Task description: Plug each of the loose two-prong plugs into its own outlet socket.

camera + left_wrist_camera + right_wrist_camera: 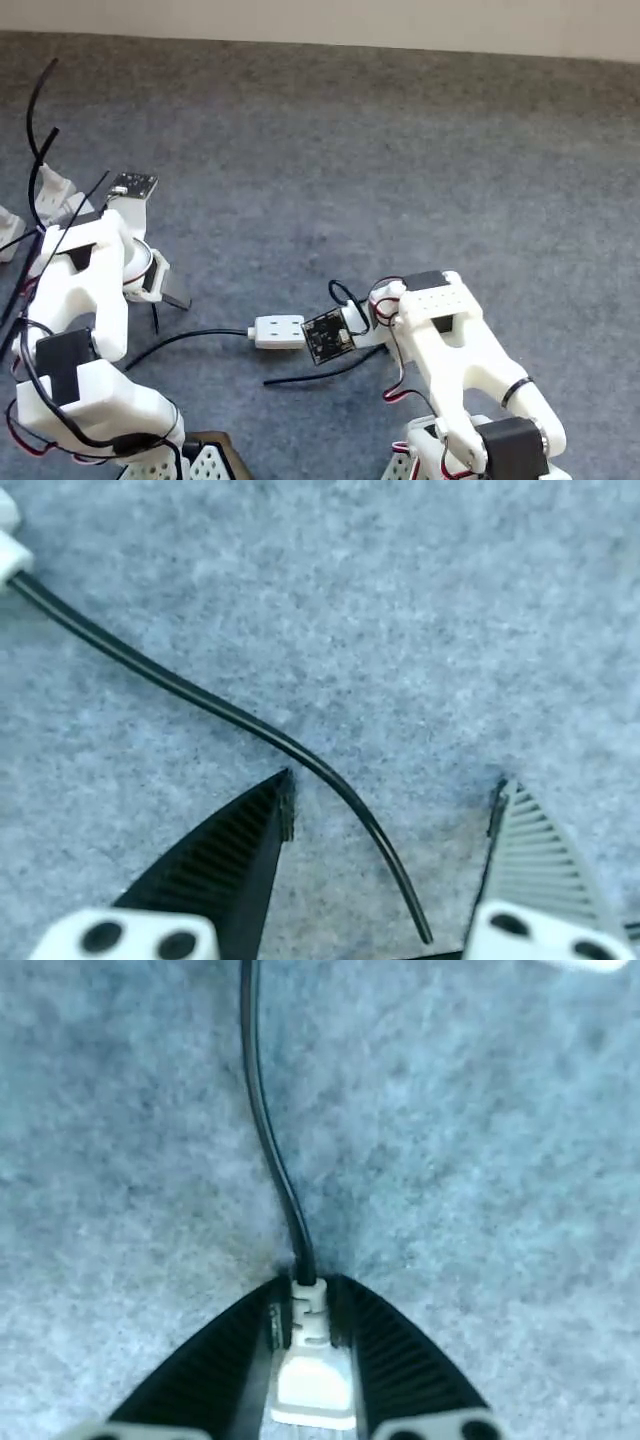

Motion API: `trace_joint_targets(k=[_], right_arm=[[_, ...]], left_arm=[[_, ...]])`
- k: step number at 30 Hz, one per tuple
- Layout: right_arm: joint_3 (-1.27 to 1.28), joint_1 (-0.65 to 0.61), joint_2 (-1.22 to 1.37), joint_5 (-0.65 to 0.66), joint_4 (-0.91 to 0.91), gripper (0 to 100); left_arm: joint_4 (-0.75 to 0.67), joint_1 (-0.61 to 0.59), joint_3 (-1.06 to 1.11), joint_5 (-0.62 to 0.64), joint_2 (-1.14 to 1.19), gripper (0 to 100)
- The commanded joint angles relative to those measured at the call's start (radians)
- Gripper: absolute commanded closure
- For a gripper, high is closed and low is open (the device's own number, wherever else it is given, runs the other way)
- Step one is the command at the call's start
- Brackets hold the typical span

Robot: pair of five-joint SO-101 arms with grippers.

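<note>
On the grey felt-like table covering (pixel 330 150), near the middle of the high view, a white rectangular plastic outlet socket (pixel 278 331) lies flat. Its thin black cord (pixel 195 338) trails away toward the left arm (pixel 90 280). The dark square circuit board (pixel 328 337) on the wrist of the right arm (pixel 450 345) sits just beside the socket's other end and overlaps it from this angle. A 2nd black cord (pixel 320 373) runs out from under that arm. It lies on the covering near the socket, on the side toward the arm bases, and does not touch it.

The right gripper (pixel 310 1295) is clamped on a white moulded plastic plug (pixel 312 1375). Its 2 black ribbed fingers (pixel 400 1360) press the plug's flanks, and the plug's ribbed collar sits at the fingertips. The 2nd cord leaves that collar and leads straight ahead over the covering. The prongs are hidden. The plug is not in the socket.

The left gripper (pixel 392 785) stands wide apart and holds nothing; 1 finger is black (pixel 235 860), the other pale grey (pixel 540 865). Another cord crosses the gap between them on the covering, passing just beside the black fingertip.
</note>
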Motion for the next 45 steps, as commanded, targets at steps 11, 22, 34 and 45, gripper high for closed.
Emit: trace_joint_targets(k=[11,22,34,45], right_arm=[[-0.277,-0.012,-0.12,-0.74,0.246,99.3],[-0.624,-0.24,-0.354,-0.786,0.835,99.3],[-0.734,-0.216,-0.421,-1.646,0.509,99.3],[-0.108,-0.119,-0.943,-1.61,0.222,99.3]], left_arm=[[-0.018,0.062,-0.005,-0.009,-0.004,69],[0.258,0.065,-0.208,-0.141,-0.005,69],[0.336,0.302,-0.41,-0.055,-0.005,69],[0.261,0.446,-0.332,0.005,-0.005,69]])
